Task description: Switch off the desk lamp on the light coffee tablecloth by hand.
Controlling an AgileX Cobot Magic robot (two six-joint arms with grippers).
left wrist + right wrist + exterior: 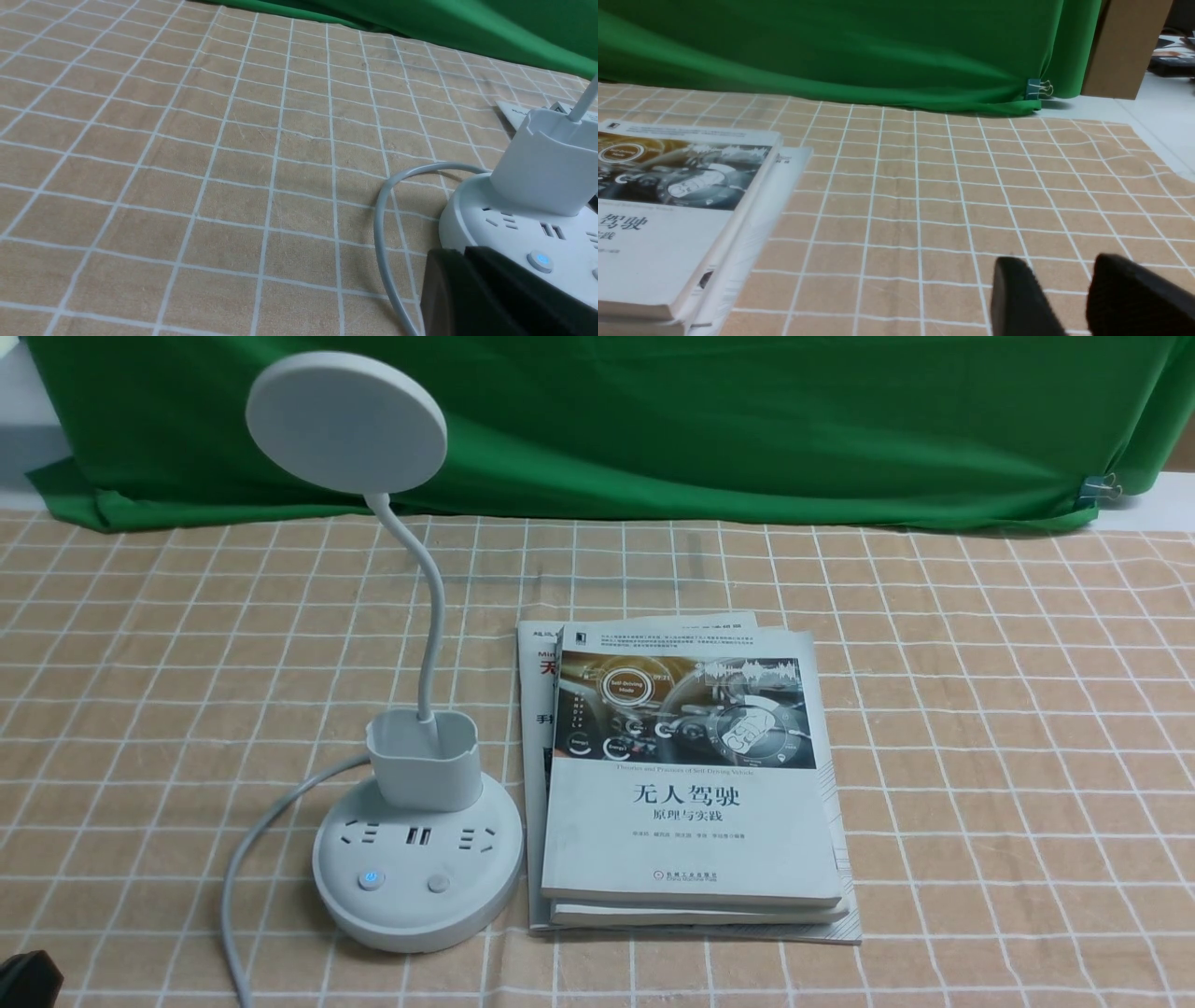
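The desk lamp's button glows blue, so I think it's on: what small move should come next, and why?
Probably bring the left gripper forward over the lit button on the desk lamp, ready to press. It sits low beside the base, nearest that button, touching nothing yet.

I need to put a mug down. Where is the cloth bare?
Bare cloth lies right of the book stack, left of the desk lamp beyond its cord, and behind both toward the green backdrop. The lamp-to-books gap is tight.

Left claw [495, 298] sat low at near-left edge of view, fingers pressed together; right claw [1069, 298] showed two fingers [1017, 298] apart, holding nothing
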